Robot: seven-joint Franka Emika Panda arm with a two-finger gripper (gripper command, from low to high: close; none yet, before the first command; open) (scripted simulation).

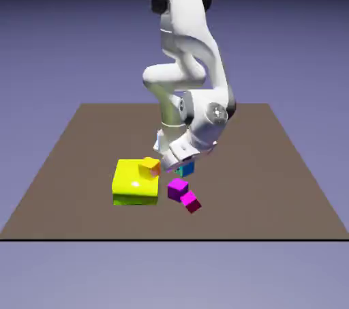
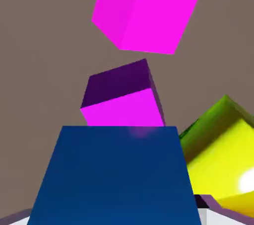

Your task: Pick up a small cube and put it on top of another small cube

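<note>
Hand (image 1: 178, 162) is clamped on the small blue cube (image 2: 111, 174), held near the purple cube (image 2: 121, 101), well inside the surface (image 1: 272, 178) edges.

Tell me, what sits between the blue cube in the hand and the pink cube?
The purple cube sits between the small blue cube and the pinkish-magenta cube, clearest in the hand view.

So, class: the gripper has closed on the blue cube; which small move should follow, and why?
Probably a short lift straight up. The gripper is shut on the blue cube, which fills the bottom of the hand view; the purple cube sits just beyond it, and the blue cube must clear its top before going over it.
</note>
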